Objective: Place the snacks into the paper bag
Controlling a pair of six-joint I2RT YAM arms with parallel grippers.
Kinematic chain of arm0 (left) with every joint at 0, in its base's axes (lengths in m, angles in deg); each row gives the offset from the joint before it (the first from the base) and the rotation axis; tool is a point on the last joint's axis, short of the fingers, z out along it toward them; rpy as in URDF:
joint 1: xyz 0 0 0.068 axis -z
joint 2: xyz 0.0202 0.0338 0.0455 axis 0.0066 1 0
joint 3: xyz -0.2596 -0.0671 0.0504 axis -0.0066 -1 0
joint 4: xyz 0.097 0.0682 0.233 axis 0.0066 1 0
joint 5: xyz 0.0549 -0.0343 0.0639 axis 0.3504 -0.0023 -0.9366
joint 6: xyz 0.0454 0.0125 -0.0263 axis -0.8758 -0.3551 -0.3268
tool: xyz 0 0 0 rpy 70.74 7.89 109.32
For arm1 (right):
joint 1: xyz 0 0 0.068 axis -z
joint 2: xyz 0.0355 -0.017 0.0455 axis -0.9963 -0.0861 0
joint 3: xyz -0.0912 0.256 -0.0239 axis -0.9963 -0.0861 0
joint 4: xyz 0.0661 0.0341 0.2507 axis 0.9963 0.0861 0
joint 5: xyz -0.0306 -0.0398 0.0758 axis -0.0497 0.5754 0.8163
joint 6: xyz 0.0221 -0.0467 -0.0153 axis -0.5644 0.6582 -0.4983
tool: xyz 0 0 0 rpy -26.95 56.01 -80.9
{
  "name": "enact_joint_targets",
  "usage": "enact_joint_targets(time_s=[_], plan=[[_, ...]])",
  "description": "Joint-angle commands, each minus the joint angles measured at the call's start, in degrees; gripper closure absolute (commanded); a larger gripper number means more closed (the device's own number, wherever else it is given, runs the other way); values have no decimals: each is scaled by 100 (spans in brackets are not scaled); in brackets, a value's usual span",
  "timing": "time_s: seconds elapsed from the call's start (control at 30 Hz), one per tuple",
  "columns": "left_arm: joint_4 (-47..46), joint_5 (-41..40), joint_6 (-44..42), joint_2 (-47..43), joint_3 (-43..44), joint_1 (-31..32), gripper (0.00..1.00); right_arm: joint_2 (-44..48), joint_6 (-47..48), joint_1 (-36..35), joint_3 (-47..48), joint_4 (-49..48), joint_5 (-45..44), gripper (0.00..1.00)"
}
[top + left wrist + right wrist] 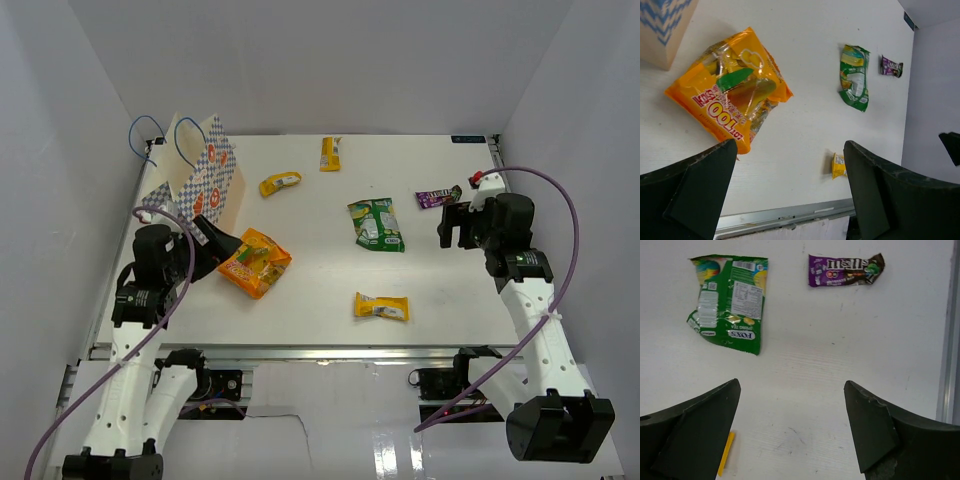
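The checkered paper bag (200, 172) stands upright at the far left; a corner of it shows in the left wrist view (662, 27). The orange bag (255, 262) lies just in front of it, also in the left wrist view (730, 92). My left gripper (218, 250) is open beside the orange bag, touching nothing. The green bag (377, 224) lies mid-table, seen too in the right wrist view (729, 300). The purple candy packet (439, 197) lies near my right gripper (452, 228), which is open and empty. Yellow wrappers lie at the back (330, 153), back left (280, 183) and front (381, 306).
White walls enclose the table on three sides. A metal rail (300, 352) runs along the near edge. A purple cable (560, 260) loops beside the right arm. A red-and-white part (487, 181) sits atop the right wrist.
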Motion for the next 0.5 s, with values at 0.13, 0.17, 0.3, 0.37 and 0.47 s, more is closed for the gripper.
enact_joint_targets(time_s=[0.13,0.17,0.3,0.37,0.47], plan=[[951,-1238,1134,-221,-474,-19,2,-20,3080,5,357,905,3362,10],[934,-1335,1231,-230,-632,-19,2,-12,3269,5,357,1221,3730,10],[583,-1169,1425,-99,-1037,-19,2,-3,3774,14,208,1542,4016,10],[310,-1081,1426,-28,-1186,-11,2,-38,3596,5,146,1488,3954,10],[-32,-1019,1347,25,-1441,16,2,-152,3316,5,67,1374,3893,10]])
